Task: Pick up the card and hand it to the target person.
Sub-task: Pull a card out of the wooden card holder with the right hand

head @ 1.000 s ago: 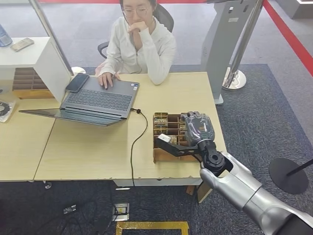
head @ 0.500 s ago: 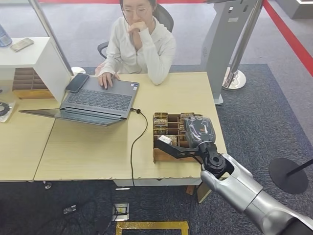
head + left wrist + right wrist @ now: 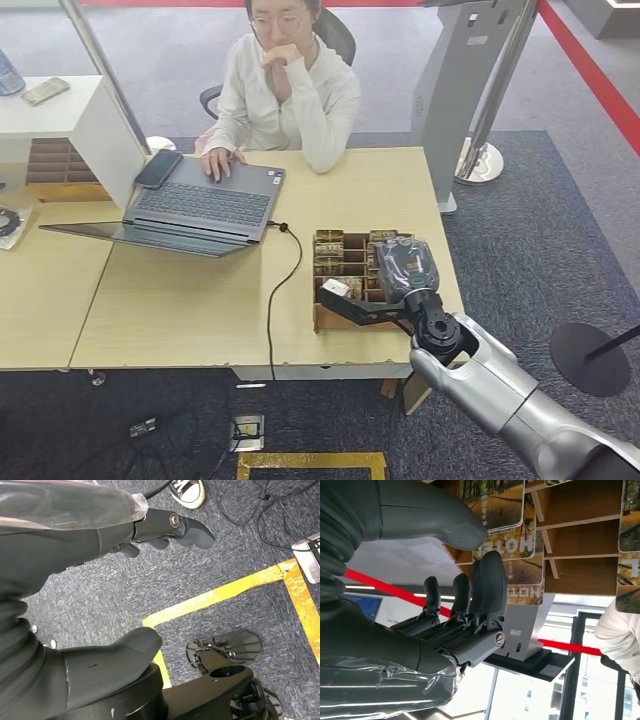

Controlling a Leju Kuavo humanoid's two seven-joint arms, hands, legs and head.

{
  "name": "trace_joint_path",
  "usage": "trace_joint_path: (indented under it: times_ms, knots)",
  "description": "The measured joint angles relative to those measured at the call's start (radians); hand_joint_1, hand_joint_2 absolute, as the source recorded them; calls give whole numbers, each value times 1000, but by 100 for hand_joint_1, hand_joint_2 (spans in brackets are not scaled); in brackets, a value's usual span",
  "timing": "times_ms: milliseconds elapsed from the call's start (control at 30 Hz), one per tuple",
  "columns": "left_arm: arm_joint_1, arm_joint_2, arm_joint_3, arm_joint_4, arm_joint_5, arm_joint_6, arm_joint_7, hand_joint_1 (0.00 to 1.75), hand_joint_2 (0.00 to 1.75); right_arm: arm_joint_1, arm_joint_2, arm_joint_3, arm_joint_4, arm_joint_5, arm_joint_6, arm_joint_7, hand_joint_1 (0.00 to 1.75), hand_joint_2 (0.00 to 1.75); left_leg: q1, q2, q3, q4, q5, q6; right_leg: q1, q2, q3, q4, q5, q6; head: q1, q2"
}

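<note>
A wooden card box with several compartments stands on the table near its right front corner. Printed cards stand in it. My right hand hovers over the box, the wrist camera's mount stretched out along its front. In the right wrist view that hand has its thumb and fingers apart on either side of a hotel card that stands in its slot; no firm hold shows. The target person sits behind the table, one hand on a laptop. My left hand hangs over the carpet and holds nothing.
An open laptop with a phone beside it lies at the table's far left. A black cable runs from it to the front edge, just left of the box. A white shelf unit stands at the left.
My right hand has sunk slightly and drawn a little toward me over the card box. The person and the things on the table have not moved.
</note>
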Motion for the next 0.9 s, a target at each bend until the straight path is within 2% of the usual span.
trace_joint_path:
  times_ms: [400,533,733,900]
  knots:
    - [0,0,0,0,0,1,-9,0,175,-1,0,1,0,6,12,-8,99,175,0,0,0,0,0,0,0,0,0,0,0,0,1,0]
    - [-1,0,0,0,-2,0,-7,0,175,-1,0,1,2,6,15,-6,90,175,0,0,0,0,0,0,0,0,0,0,0,0,1,0]
    - [-1,-2,0,0,-1,0,-7,0,175,-2,0,2,6,6,21,0,104,175,0,0,0,0,0,0,0,0,0,0,0,0,1,0]
    - [-1,-3,0,0,4,1,-6,0,175,-4,1,4,11,6,27,1,105,175,0,0,0,0,0,0,0,0,0,0,0,0,1,0]
